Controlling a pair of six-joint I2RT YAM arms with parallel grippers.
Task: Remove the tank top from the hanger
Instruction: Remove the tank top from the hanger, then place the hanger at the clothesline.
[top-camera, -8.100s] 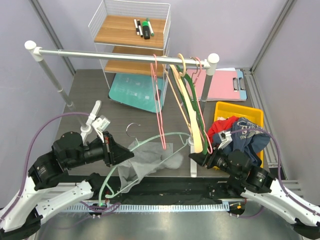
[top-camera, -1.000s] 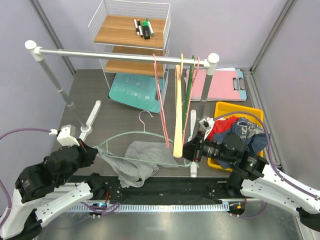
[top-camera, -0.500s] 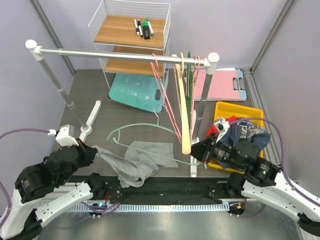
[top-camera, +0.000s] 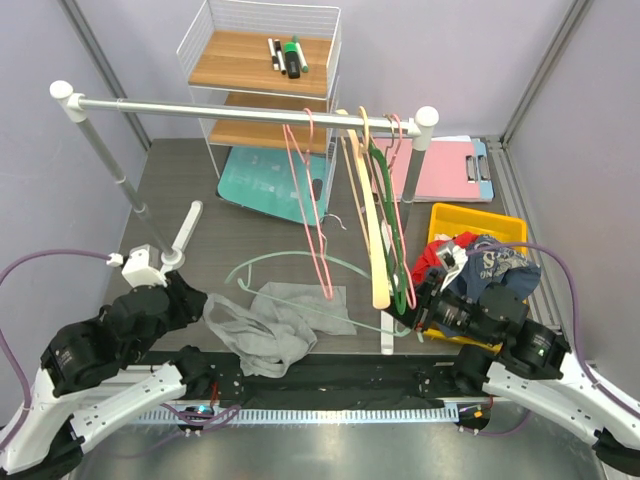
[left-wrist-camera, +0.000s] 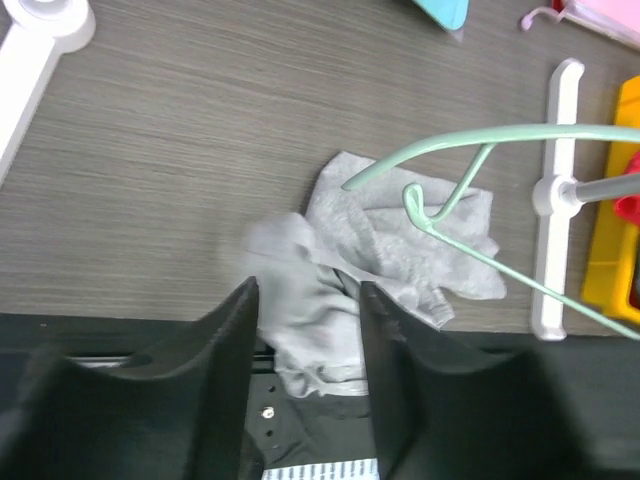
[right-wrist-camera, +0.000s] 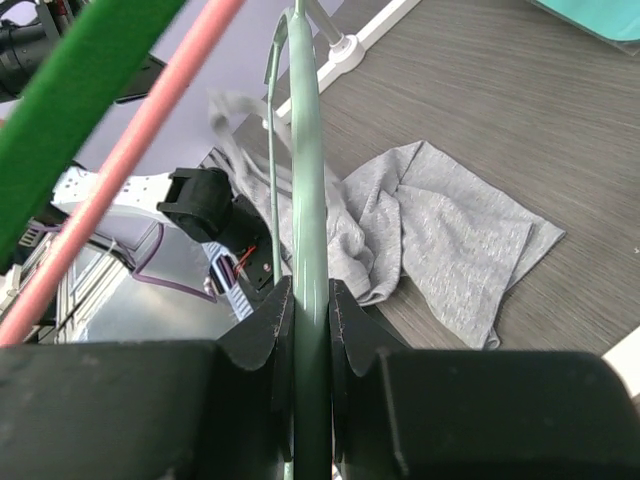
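Five hangers (top-camera: 377, 255): four on the rail (top-camera: 200, 108) at twelve o'clock, plus one mint hanger (right-wrist-camera: 309, 220). One tank top (top-camera: 305, 305), one yellow bin (top-camera: 478, 216).

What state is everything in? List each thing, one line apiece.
tank top: crumpled on the table, edge being let go by the left hand
left hand: letting go of tank top
mint hanger: raised, tilted over the tank top
right hand: shut on mint hanger
other hangers: hanging from the rail
yellow bin: holding clothes

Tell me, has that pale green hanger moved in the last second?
Yes. The pale green hanger has slid right, toward the yellow bin, drawn by the right gripper, while the left gripper lets go of the grey tank top.
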